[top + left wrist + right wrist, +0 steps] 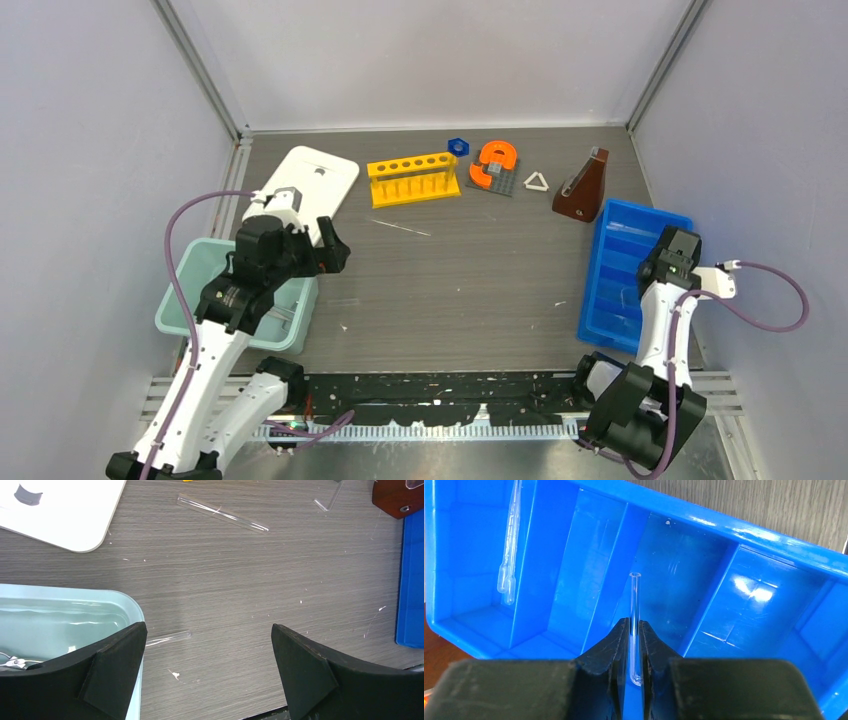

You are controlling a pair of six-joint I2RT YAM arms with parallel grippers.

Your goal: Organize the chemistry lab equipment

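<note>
Grips thin clear tube (pixel 636 605) tight in right claw (pixel 634 630), over blue tray (pixel 744 532). Holds left claw (pixel 207 630) spread wide above desk (pixel 250 590), at teal bin (pixel 75 592) corner. Finds thin clear rod (pixel 222 514) lying flat on desk beyond.

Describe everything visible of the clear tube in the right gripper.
The clear tube is thin, straight and transparent, like glass or clear plastic. Its far end is open with a small rim; its near end is rounded and closed. It looks empty. The right gripper pinches it near the closed end, both fingers touching it, so it points out along the fingers. It hangs over a compartment of the blue tray; contact with the tray cannot be told.
</note>
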